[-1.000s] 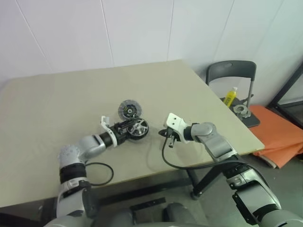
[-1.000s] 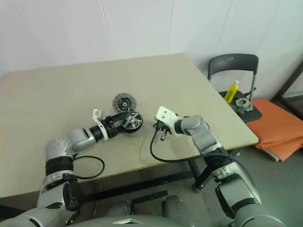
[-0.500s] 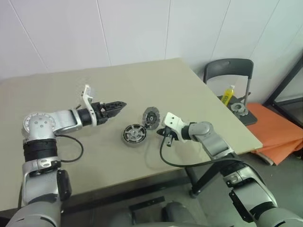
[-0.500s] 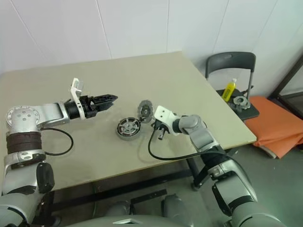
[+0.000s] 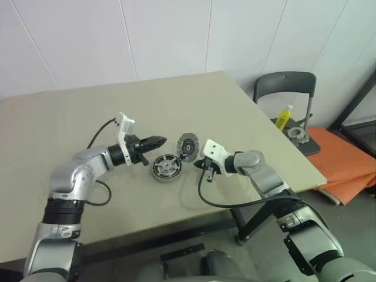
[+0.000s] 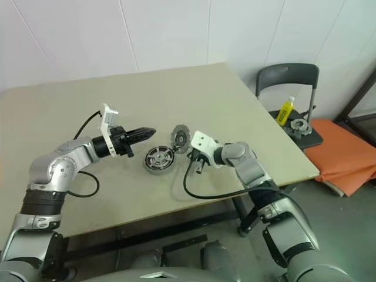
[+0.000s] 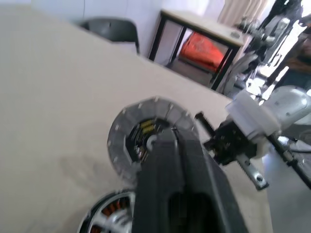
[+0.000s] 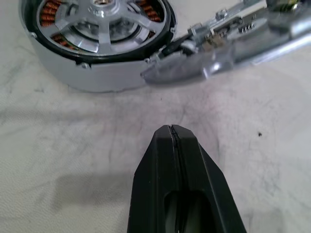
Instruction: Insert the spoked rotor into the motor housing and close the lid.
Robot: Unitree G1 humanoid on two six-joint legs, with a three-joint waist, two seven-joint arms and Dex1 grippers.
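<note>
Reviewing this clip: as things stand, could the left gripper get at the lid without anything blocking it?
Probably yes. The left gripper, shut and empty, points at the lid across bare table; the motor housing lies nearer the front edge, off that line. It would have to open first.

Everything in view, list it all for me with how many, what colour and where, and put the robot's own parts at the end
Motor housing: one, dark rim, copper-red windings, on table; spoked rotor seated inside.
Lid: one, grey, tilted on edge beside the housing.
Tables: two, beige-topped, one in the background.
Chair: one, dark grey, right of table.
Bottle: one, yellow, on chair.
Metal part: one, grey, on chair.
Orange cushion: one, on floor by chair.
Left gripper: shut, empty, above table.
Right gripper: shut, empty, near lid.
</note>
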